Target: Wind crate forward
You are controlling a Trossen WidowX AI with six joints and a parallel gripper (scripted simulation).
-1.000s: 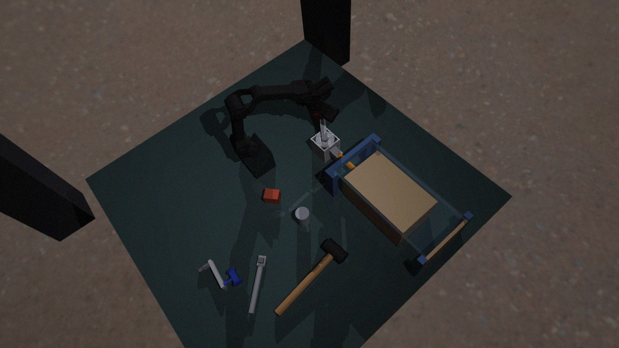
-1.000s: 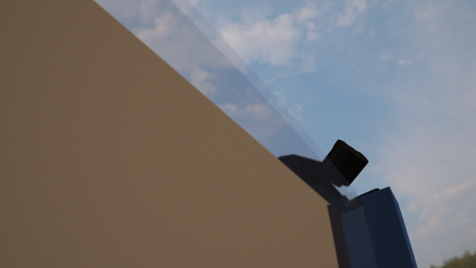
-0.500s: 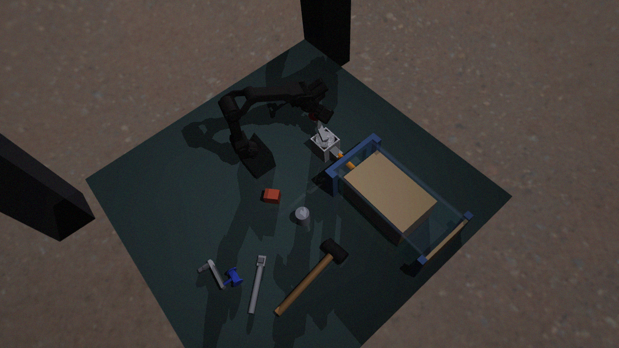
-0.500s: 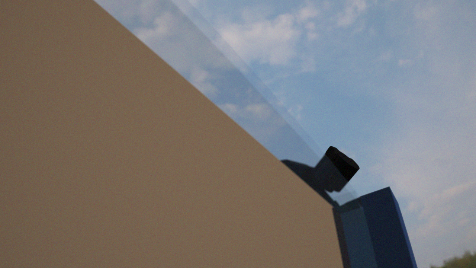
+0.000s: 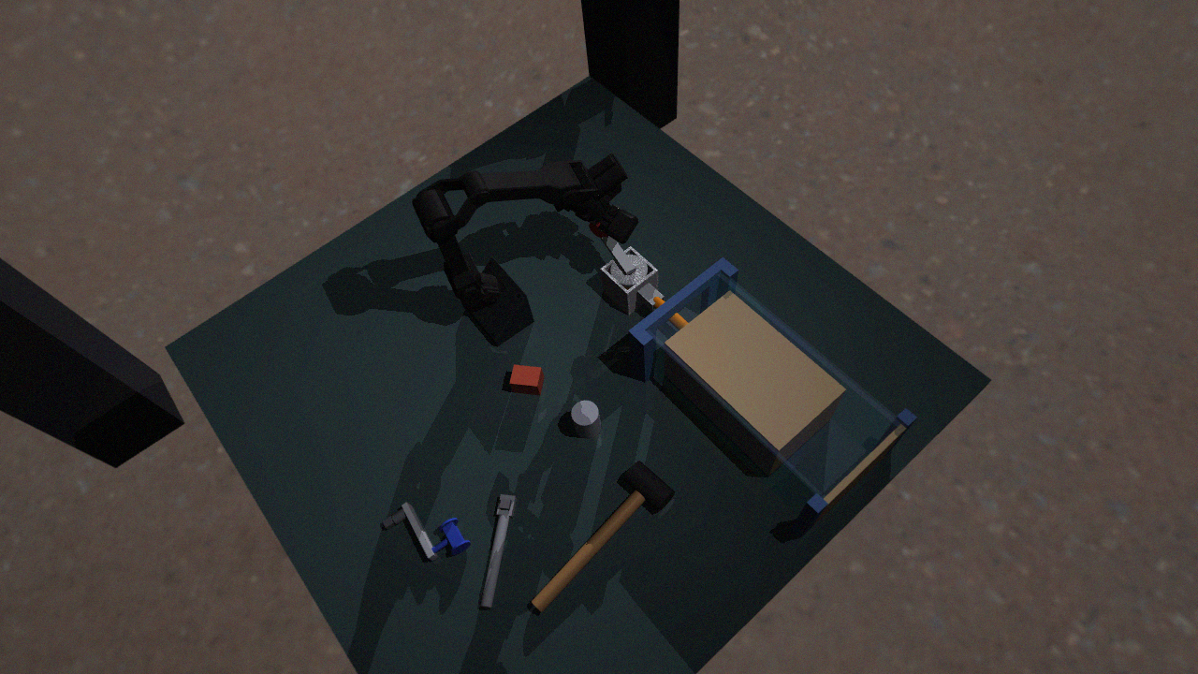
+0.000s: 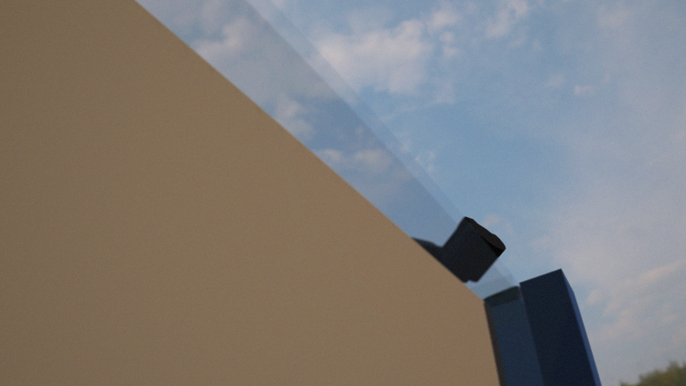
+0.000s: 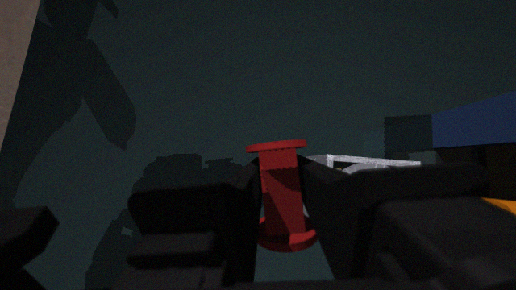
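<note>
The tan crate sits inside the clear-panelled cubby and looks flat. A narrow gap with orange strap shows between its front and the blue frame at the rack mouth. The grey winch stands just outside that frame. The winch handle's grey crank arm slants up from the winch top, and its key end is hidden in the winch. My gripper is shut on the handle's upright red knob, beside the winch on the side away from the rack.
A red block and a grey cylinder stand mid-bench. A blue-knobbed crank, a grey bar tool and a black-headed mallet lie near the front. Dark posts stand beyond the bench edges.
</note>
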